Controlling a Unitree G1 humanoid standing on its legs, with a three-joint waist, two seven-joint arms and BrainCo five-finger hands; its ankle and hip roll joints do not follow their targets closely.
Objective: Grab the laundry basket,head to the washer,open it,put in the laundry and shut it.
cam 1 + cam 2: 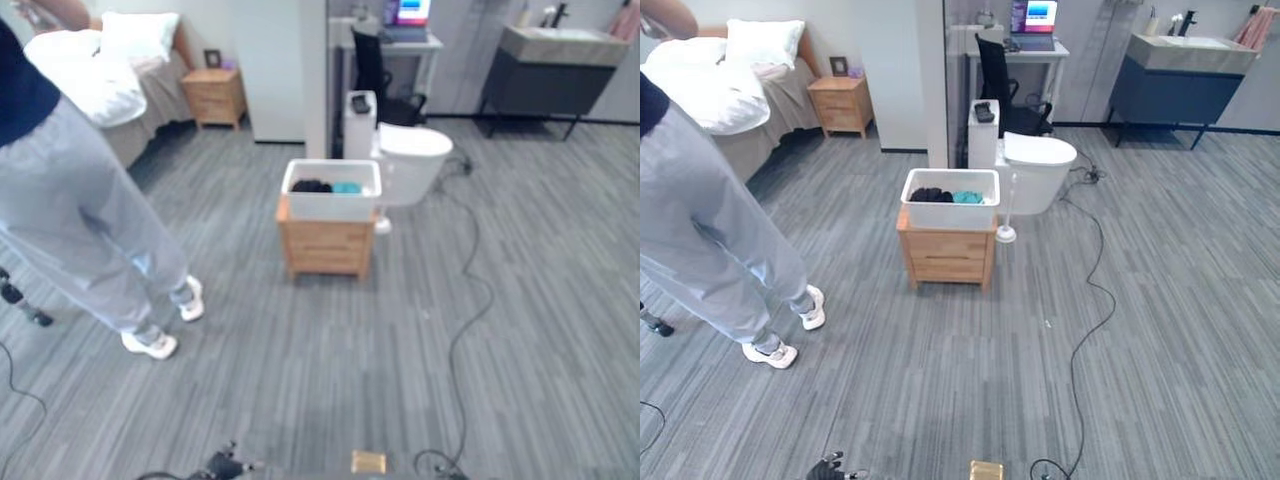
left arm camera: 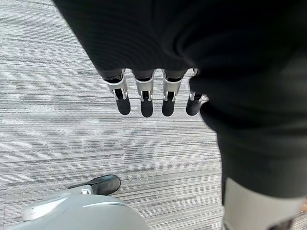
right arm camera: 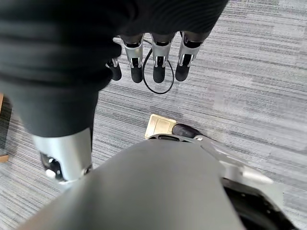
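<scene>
Grey striped carpet is stretching away beneath me, and both my hands are hanging at my sides over it. My left hand is showing straight, relaxed fingers pointing at the floor and holding nothing; my right hand is hanging the same way, loose and empty.

Ahead of me, well apart from either hand, the white plastic laundry basket is sitting on top of a low wooden bedside cabinet. Dark clothes and a teal garment are lying inside it. A person in pale grey trousers and white trainers is standing to my left, nearer to me than the basket. Just behind the cabinet a white toilet is standing, with a white toilet brush beside it. Farther back I am seeing a bed with white bedding, a second wooden nightstand, a desk with a lit laptop and a dark blue vanity with a sink.

I am judging the step in hand to be the approach. To do it well I should be walking straight at the basket, keeping clear of the person, stopping square to the cabinet, then bringing one open hand to each side rim so the basket is lifting level.
</scene>
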